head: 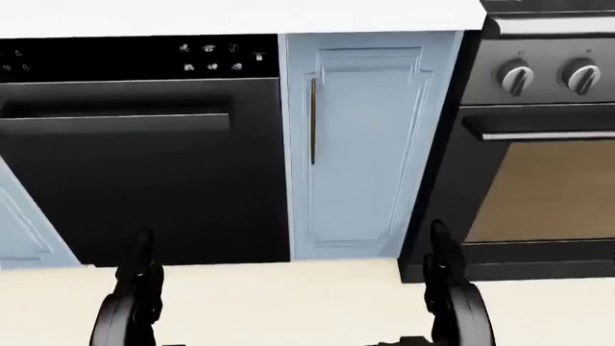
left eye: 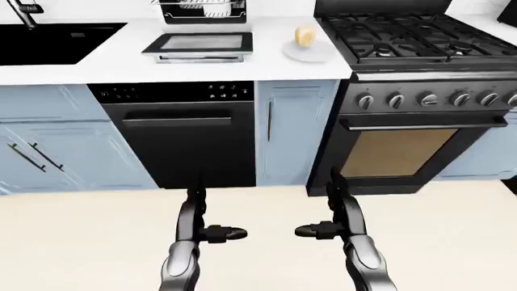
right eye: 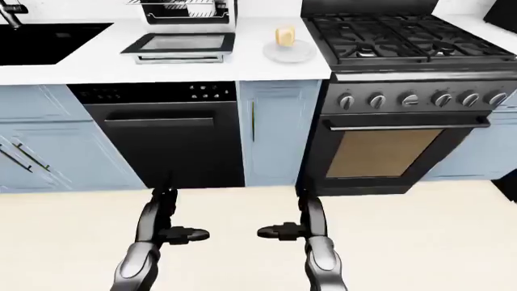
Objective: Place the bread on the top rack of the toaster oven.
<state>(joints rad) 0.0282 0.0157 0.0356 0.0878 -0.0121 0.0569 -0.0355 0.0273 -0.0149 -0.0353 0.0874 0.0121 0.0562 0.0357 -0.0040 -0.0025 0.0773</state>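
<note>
Both hands hang low over the pale floor (left eye: 80, 242), well short of the cabinets. In the left-eye view the left hand (left eye: 202, 224) sits at about 7 o'clock and the right hand (left eye: 335, 221) at about 5 o'clock. Each is raised with fingers pointing up and a thumb turned inward toward the other; both are spread open and hold nothing. The forearms are dark, glossy and rounded.

The bread (left eye: 305, 36), a small tan upright piece, rests on a round white plate (left eye: 308, 52) on the white counter (left eye: 105, 63), at about 1 o'clock in the left-eye view. Just to the plate's left stands the toaster oven (left eye: 199, 27), its glass door (left eye: 199, 43) folded down flat onto the counter and a wire rack (left eye: 198, 8) showing inside.

Between the hands and the counter stand a black dishwasher (left eye: 186, 139) with a bar handle and a narrow light-blue cabinet door (left eye: 295, 130). At 3 o'clock is a black stove (left eye: 420, 73) with grates, round knobs and a brown oven window. A black sink (left eye: 53, 42) lies at 10 o'clock.
</note>
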